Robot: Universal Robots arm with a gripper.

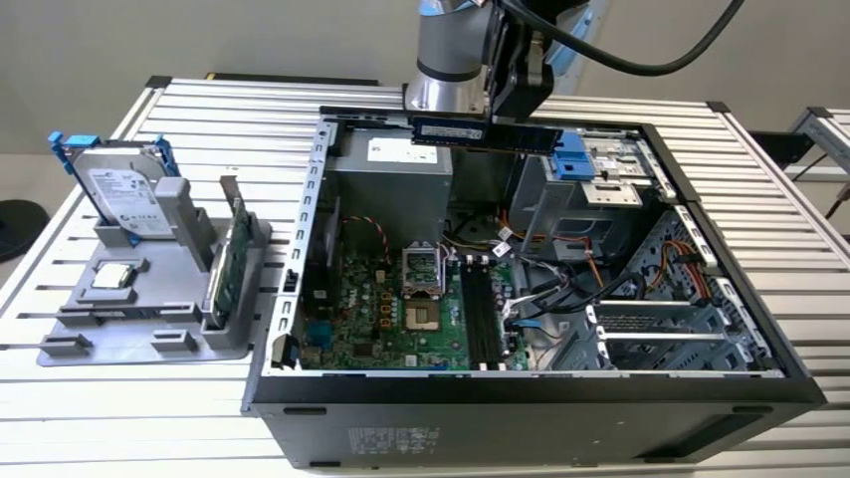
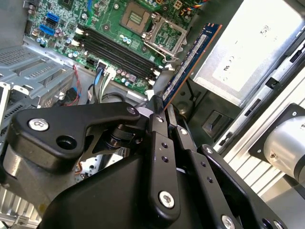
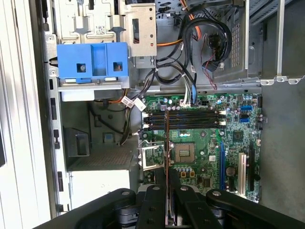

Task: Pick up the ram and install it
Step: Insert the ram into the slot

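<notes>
Mia: What's in the big black computer case [image 1: 531, 403]?

Tom: It lies open on its side. Nearest is the green motherboard [image 1: 372, 324], flat on the bottom. It has long black memory slots [image 1: 481, 314] and a silver processor socket [image 1: 422, 284]. Farther back sit a grey power supply [image 1: 392, 164] and a blue drive holder [image 1: 571, 159].

Mia: Any other holder?

Tom: A grey stand [image 1: 80, 339] is beside the case, on the exterior view's left. A hard drive [image 1: 126, 194] stands up in it, and a green card [image 1: 237, 264] stands on its edge.

Mia: Where's the ram?

Tom: The ram [image 1: 452, 131] is up in the air over the far end of the case, lying level. The gripper [image 1: 516, 121] is closed tight on it from above. It isn't in a slot yet.

Mia: What's hard to see?

Tom: The gripper covers part of the ram. In the first wrist view the ram is edge-on, just a thin line, so I can't make out its chips. The arm [image 1: 445, 60] is cut off at the top.

Mia: What else is around?

Tom: Everything sits on a table [image 1: 133, 428] of silver slats. Bunched cables [image 1: 558, 289] lie just beside the memory slots, on the exterior view's right. A thick black cable [image 1: 638, 70] hangs off the arm.
</notes>
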